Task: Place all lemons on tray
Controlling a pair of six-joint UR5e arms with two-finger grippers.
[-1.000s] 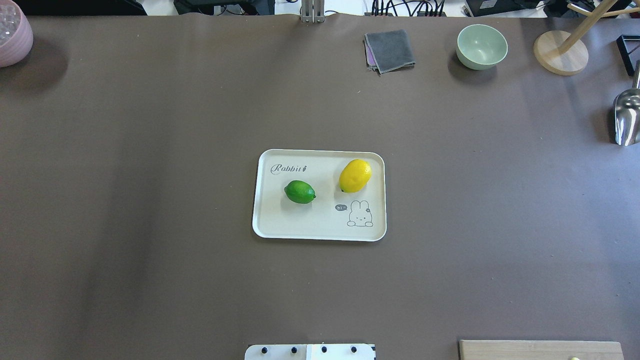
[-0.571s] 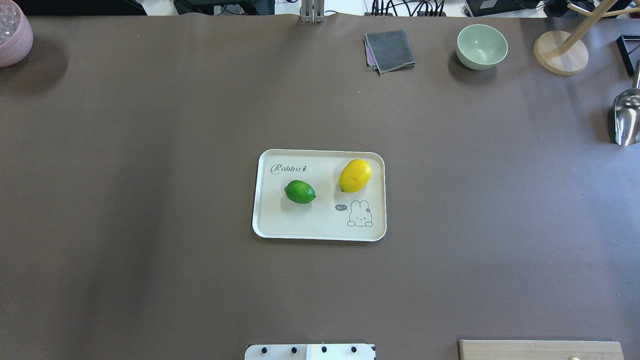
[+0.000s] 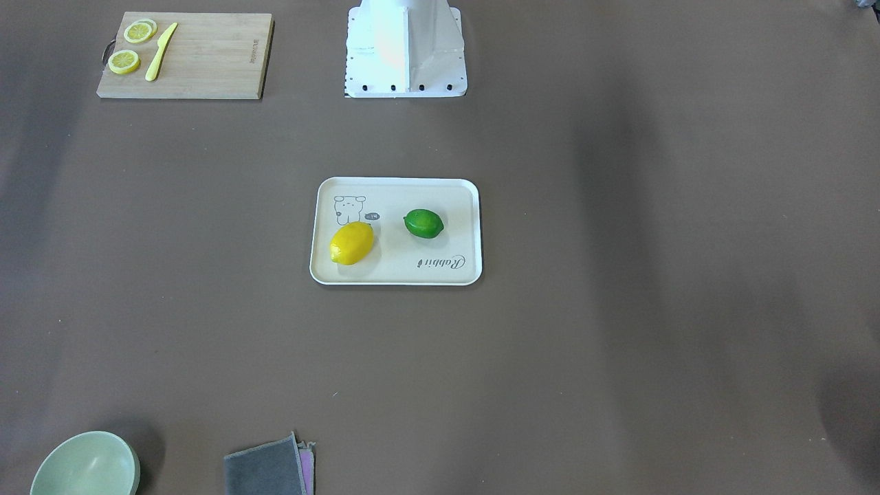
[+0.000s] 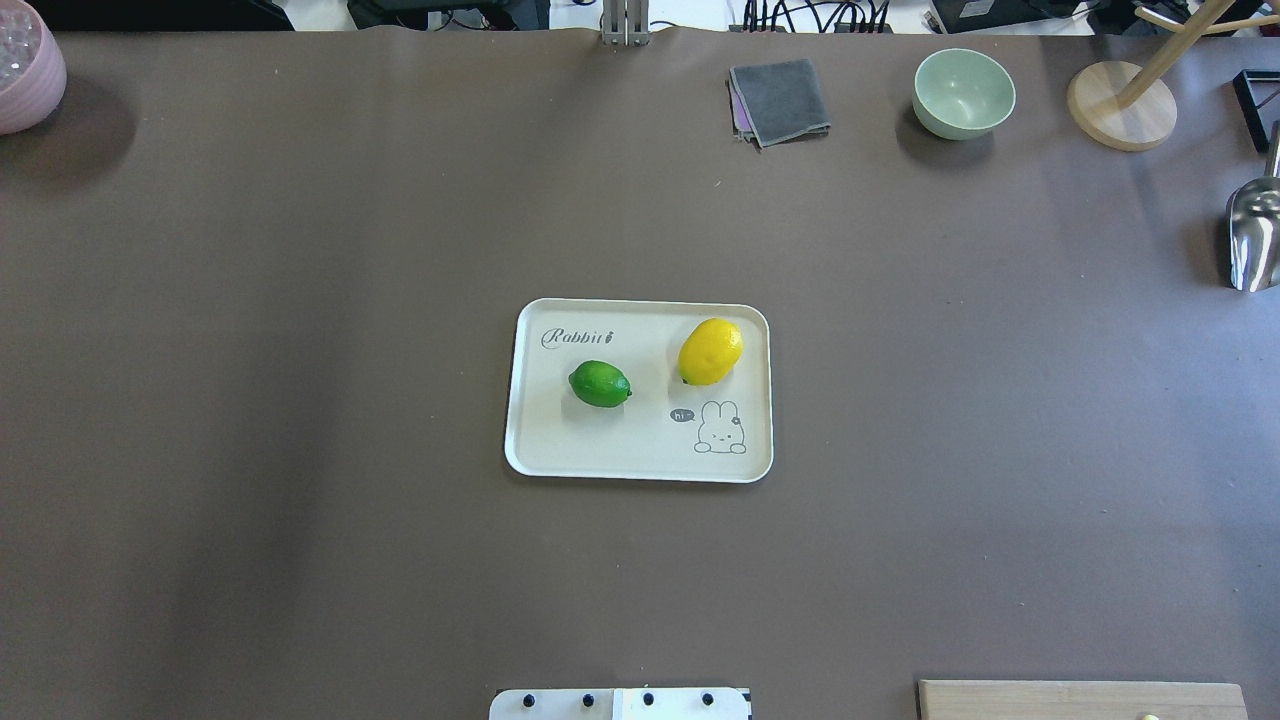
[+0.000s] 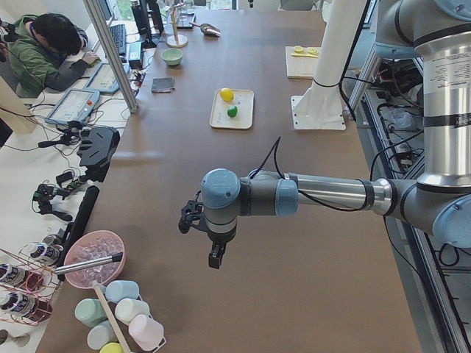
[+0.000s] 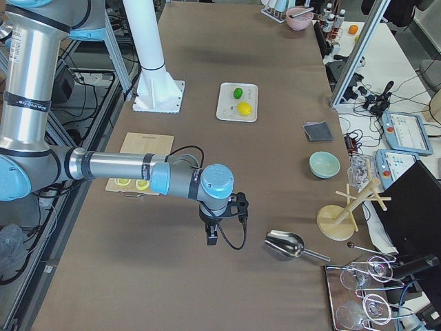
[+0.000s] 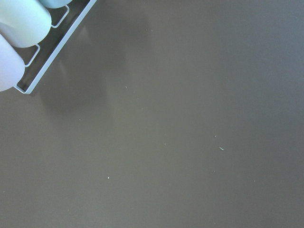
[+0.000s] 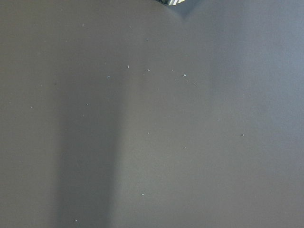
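The yellow lemon [image 4: 710,351] and the green lemon [image 4: 600,384] both lie on the cream tray [image 4: 640,460] at the table's middle, apart from each other. They also show in the front view: yellow lemon [image 3: 352,243], green lemon [image 3: 423,223], tray [image 3: 399,271]. My left gripper [image 5: 215,257] shows only in the exterior left view, far from the tray near the table's left end. My right gripper [image 6: 211,238] shows only in the exterior right view, near the right end. I cannot tell whether either is open or shut. Both wrist views show mostly bare table.
A bamboo cutting board [image 3: 206,55] with lemon slices [image 3: 124,62] and a yellow knife [image 3: 160,51] lies beside the robot base [image 3: 405,62]. A green bowl [image 4: 963,92], grey cloth [image 4: 780,100], wooden stand [image 4: 1120,105], metal scoop [image 4: 1255,240] and pink bowl [image 4: 25,70] sit along the edges.
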